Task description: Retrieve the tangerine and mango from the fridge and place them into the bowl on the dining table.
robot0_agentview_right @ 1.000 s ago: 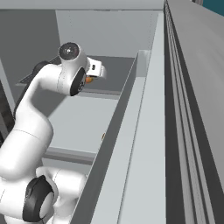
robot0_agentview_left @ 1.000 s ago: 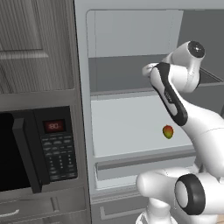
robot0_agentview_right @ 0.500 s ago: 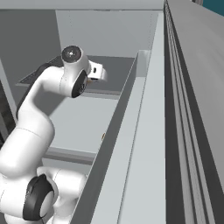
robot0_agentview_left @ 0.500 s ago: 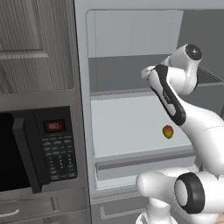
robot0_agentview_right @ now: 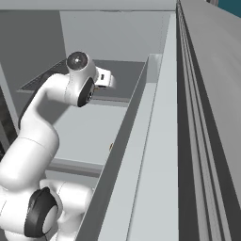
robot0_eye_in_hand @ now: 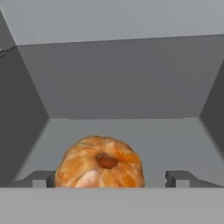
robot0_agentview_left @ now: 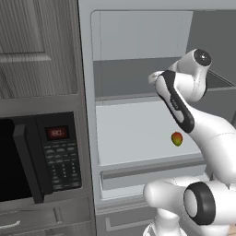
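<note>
Two dark fingertips (robot0_eye_in_hand: 43, 178) stand wide apart on either side of the tangerine (robot0_eye_in_hand: 99, 162), which sits between them in the hand view, nearer the left tip than the right and not visibly touched by either. The gripper (robot0_eye_in_hand: 111, 179) is spread and holds nothing. The fruit rests on the grey floor of an upper shelf inside the fridge (robot0_agentview_left: 138, 73), stem scar facing the camera, with the shelf's back wall well behind it. Being round, it offers no long axis to line up with; what matters is that it lies straight ahead of the fingers and slightly off-centre toward the left one. By the look of it, the coming move is a small shift to centre it, then a squeeze. From the left base view, the white arm (robot0_agentview_left: 184, 97) reaches into that upper shelf, while the mango (robot0_agentview_left: 176, 138) lies one shelf lower, well apart from the hand and just left of the forearm. The right base view shows the wrist (robot0_agentview_right: 101, 80) pointing into the same grey shelf. Neither fruit has left the fridge yet, so the task appears to be at its first pick.
</note>
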Robot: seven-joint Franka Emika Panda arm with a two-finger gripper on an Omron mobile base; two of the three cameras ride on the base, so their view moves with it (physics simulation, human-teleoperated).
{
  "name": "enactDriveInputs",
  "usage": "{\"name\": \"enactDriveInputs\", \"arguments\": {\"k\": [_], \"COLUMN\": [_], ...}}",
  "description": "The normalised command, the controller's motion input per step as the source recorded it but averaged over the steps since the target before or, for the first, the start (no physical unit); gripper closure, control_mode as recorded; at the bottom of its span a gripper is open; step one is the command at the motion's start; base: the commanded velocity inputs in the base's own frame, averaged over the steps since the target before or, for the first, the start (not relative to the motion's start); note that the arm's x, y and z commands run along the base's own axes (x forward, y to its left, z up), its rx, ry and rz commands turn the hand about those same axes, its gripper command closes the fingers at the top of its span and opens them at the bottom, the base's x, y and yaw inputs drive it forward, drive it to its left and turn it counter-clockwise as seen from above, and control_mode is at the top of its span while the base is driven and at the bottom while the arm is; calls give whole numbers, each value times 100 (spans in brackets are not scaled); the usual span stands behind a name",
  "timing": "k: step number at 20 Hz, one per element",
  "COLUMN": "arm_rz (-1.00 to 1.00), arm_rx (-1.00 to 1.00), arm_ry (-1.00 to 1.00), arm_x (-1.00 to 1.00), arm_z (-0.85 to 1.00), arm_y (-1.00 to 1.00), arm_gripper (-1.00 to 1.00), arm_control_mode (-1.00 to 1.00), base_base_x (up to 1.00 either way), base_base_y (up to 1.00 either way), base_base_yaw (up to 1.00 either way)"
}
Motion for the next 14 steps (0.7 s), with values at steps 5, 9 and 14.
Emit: {"name": "enactDriveInputs", "arguments": {"k": [5,9,14], "arm_rz": [0,0,0], "arm_rx": [0,0,0], "arm_ry": [0,0,-2], "arm_x": [10,7,6], "arm_z": [-32,-28,-6], "arm_y": [0,0,0], "arm_gripper": [100,100,100], "arm_control_mode": [-100,-100,-100], "base_base_x": [0,0,0], "base_base_y": [0,0,0], "base_base_yaw": [0,0,0]}}
